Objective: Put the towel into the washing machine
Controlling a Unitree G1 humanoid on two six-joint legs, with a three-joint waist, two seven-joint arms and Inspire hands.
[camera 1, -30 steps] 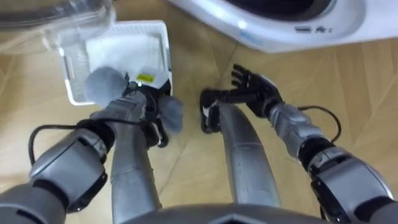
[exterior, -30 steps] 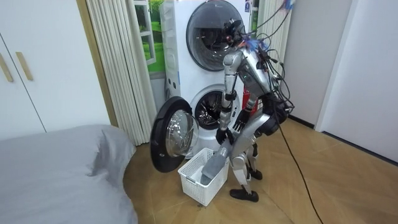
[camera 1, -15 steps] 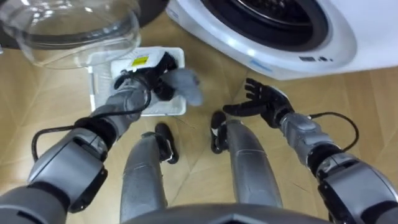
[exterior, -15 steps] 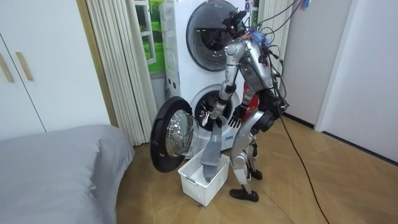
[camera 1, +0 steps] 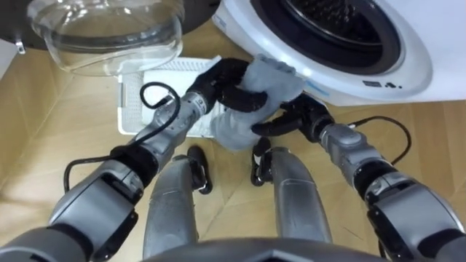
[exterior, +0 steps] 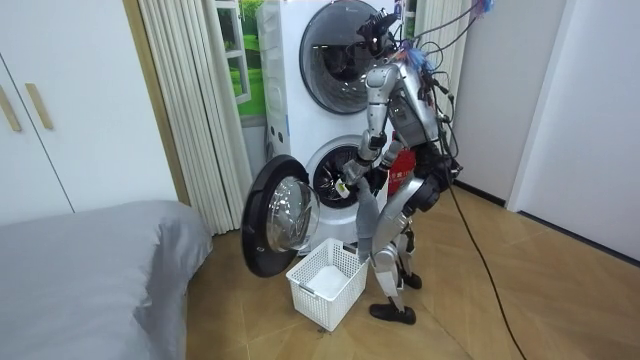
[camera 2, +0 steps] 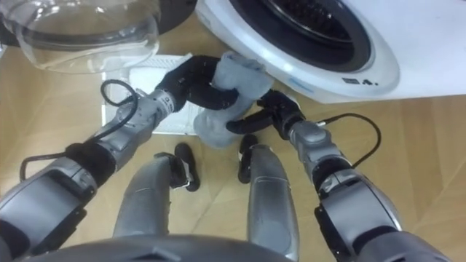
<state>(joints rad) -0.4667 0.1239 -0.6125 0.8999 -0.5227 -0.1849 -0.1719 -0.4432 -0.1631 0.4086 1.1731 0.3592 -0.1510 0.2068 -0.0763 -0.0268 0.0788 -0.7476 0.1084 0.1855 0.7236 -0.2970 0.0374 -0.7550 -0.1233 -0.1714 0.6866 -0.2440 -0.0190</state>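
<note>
2 hands meet at the soft grey towel [camera 1: 237,129], just before the washing machine's [camera 1: 368,69] smooth white rim. Left hand [camera 1: 222,81], arm stretched forward, has its dark fingers curled round the bunched cloth, whose limp tail hangs down near the white latticed plastic basket [camera 1: 131,125]. Right hand [camera 1: 298,118] holds straight, spread fingers against the cloth's underside. Beyond, the round glass door [camera 1: 109,33] stands open beside the perforated drum [camera 1: 331,18].
</note>
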